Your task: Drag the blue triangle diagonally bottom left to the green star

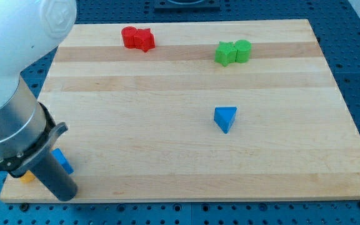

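Note:
The blue triangle [225, 118] lies on the wooden board [167, 137], right of centre. The green star [225, 54] sits near the view's top, right of centre, directly above the triangle and touching a second green block, round in shape [243, 50], on its right. My dark rod comes down at the view's bottom left, and my tip [65, 194] rests near the board's bottom-left corner, far to the left of and below the blue triangle.
Two red blocks [137, 38] sit touching near the board's top, left of centre. Another blue block [62, 161] and a yellow block [27, 177] lie right beside my rod, partly hidden by the arm. The arm's large body covers the view's left side.

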Motion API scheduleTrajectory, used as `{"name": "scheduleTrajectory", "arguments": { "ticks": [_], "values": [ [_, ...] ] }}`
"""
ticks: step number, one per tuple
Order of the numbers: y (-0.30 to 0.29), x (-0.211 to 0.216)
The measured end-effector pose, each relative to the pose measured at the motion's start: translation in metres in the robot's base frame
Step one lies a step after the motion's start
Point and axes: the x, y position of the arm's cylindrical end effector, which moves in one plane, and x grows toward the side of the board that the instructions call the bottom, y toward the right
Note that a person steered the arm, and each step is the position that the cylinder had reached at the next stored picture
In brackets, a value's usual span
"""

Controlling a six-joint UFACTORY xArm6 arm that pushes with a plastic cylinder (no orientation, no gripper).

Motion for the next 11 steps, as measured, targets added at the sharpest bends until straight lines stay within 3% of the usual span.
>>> {"name": "scheduleTrajectory", "arguments": {
  "ticks": [1, 3, 4, 5, 8, 11],
  "values": [
    [0.083, -0.001],
    [0.35, -0.002],
    [0.408, -0.056],
    [0.399, -0.104],
    [0.262, -0.128],
    [0.175, -0.183]
  ]
}}
